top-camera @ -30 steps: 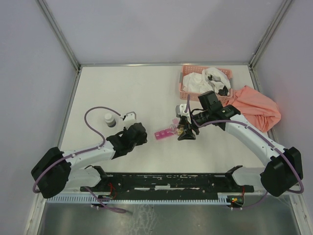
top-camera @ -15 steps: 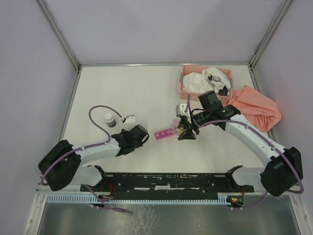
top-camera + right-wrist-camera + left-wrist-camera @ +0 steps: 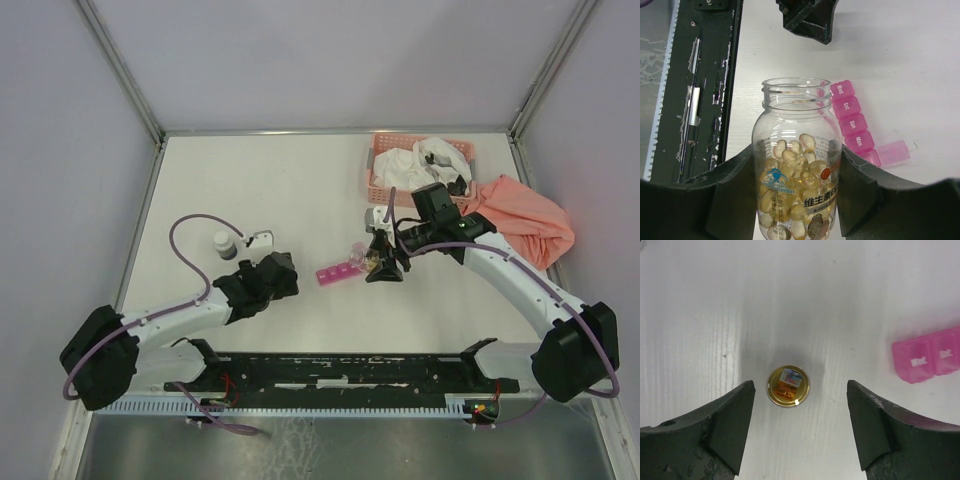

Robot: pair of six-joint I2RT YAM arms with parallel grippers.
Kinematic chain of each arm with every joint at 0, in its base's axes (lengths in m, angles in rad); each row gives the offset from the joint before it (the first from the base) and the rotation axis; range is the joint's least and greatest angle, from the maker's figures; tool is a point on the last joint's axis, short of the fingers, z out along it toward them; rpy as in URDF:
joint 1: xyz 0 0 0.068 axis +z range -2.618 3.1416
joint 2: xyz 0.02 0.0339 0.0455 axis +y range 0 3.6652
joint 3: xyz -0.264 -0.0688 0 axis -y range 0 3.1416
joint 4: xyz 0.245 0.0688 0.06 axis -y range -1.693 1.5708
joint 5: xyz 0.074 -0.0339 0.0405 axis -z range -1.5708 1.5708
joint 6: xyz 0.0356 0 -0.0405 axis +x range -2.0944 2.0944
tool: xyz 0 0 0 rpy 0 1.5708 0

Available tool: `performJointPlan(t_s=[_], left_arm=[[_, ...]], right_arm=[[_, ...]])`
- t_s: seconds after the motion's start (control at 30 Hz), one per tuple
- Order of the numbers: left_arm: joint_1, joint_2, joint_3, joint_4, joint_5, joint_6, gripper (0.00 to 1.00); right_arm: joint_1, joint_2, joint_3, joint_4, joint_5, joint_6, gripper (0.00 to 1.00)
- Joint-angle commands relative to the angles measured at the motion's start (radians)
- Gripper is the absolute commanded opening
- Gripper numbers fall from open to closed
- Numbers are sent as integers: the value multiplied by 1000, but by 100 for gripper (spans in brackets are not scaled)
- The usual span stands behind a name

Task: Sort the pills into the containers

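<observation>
We see a white table (image 3: 280,180) with both arms reaching out over it. At its far right lies a crumpled salmon-pink cloth (image 3: 525,220), touching an orange lattice basket (image 3: 375,185) that holds white and black items.

The right claw (image 3: 383,268) is clamped on a clear bottle (image 3: 795,150), one finger pressed to each side. The bottle has no cap on and is about half full of pale yellow capsules (image 3: 790,155). Its mouth points toward the left arm.

The pink pill organizer (image 3: 335,272) lies flat near the middle of the table, just beside the held bottle on its left-arm side. In the right wrist view we read Wed., Sat., Sun. and Mon. on shut lids, and one paler lid at the end stands open.

The left claw (image 3: 800,390) is spread wide above the table, gripping nothing. Between its fingers, touching neither, a small gold cap (image 3: 787,386) lies on the table, with the end of the organizer off to one side. A small white bottle (image 3: 224,243) stands near the left arm.
</observation>
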Motion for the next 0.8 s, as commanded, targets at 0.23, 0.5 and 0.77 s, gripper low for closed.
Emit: performJointPlan(t_s=[0.23, 0.5, 0.77], left_arm=[[3, -392, -86, 229, 285, 234, 86], [3, -592, -119, 406, 386, 311, 94], [3, -557, -134, 518, 469, 261, 93]], right_arm=[[-147, -153, 15, 264, -117, 295, 2], [-388, -216, 99, 814, -31, 895, 4], [-227, -328, 1, 1394, -56, 1396, 8]])
